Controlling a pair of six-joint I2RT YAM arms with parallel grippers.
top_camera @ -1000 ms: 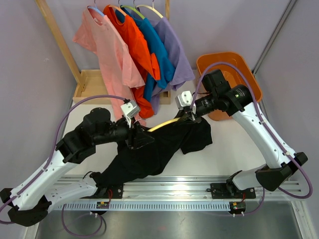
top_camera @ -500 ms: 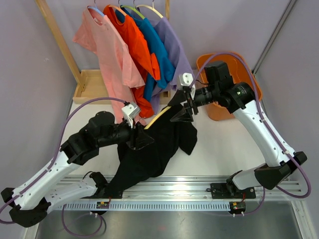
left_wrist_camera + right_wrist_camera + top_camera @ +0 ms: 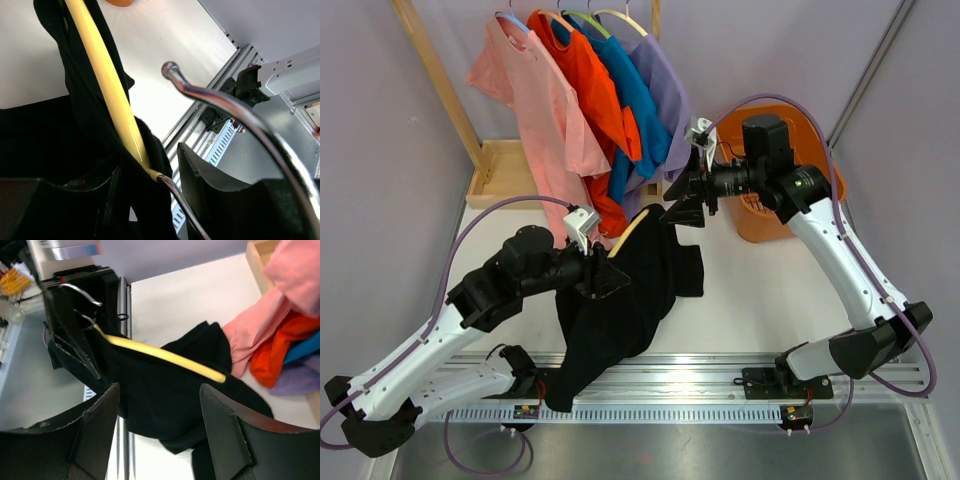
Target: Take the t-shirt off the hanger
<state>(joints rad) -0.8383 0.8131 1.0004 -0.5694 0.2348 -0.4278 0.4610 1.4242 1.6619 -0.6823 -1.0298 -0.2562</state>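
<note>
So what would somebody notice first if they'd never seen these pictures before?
Probably the black t-shirt dangling over the middle of the table from a yellow hanger, which the left gripper holds up by its neck. Next comes the bright row of shirts, pink, orange, blue and purple, on the wooden rack at the back, with the right gripper open just below them.

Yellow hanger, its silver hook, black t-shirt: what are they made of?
The yellow hanger looks like glossy plastic or lacquered wood: smooth arm, bright highlight streak. Its silver hook is polished metal, mirror reflections. The black t-shirt is soft matte fabric, probably cotton: it drapes and folds limply.
</note>
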